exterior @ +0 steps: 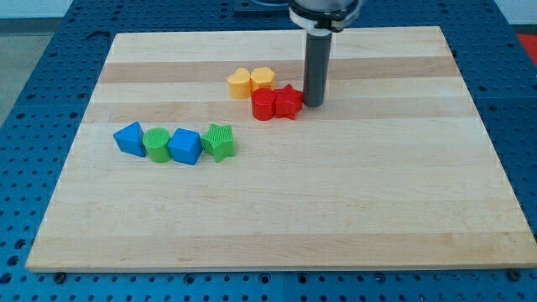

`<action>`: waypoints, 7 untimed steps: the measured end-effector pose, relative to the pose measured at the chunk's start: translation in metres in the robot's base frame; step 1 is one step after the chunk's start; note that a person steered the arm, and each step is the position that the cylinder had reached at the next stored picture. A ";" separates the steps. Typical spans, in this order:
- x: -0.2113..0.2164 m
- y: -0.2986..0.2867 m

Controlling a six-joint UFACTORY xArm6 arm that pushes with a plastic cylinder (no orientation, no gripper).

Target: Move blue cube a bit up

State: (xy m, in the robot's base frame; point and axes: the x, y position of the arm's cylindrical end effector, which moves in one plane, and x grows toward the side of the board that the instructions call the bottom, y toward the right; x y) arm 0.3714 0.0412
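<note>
The blue cube (185, 146) lies at the board's left of centre, in a row of blocks. To its left sit a green cylinder (156, 144) and a blue triangular block (129, 138). To its right sits a green star (219, 142). My tip (314, 104) rests on the board just right of the red star (288, 101), far up and right of the blue cube. A red cylinder-like block (264, 104) touches the red star's left side.
A yellow heart (240, 82) and a yellow block (263, 78) sit just above the red pair. The wooden board (352, 201) lies on a blue perforated table (25, 126).
</note>
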 end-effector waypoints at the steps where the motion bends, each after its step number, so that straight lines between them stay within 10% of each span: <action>1: 0.000 -0.035; 4: 0.062 0.005; 7: 0.117 -0.151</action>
State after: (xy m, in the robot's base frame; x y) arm 0.4881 -0.1095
